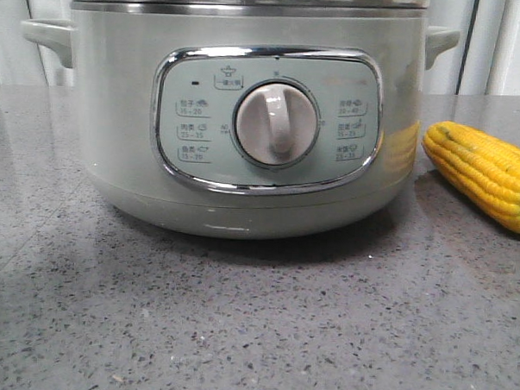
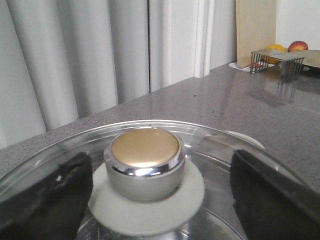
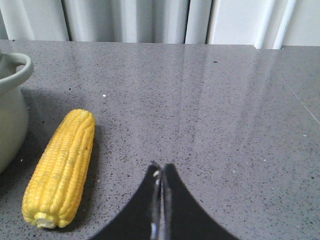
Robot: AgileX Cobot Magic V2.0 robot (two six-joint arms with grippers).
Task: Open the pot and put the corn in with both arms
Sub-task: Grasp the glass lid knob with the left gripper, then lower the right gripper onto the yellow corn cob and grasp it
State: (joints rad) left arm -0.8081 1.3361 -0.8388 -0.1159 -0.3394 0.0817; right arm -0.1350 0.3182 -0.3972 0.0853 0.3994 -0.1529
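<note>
Right wrist view: right tool [image 3: 161,200] closed, empty | corn [image 3: 61,167] on counter [image 3: 225,110] beside it, apart | left tool [image 2: 160,195] open astride lid knob [image 2: 144,162]

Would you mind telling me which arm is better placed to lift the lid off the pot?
The left. Its end effector is open, its fingers either side of the lid's knob. The right end effector is shut over the counter beside the corn.
</note>
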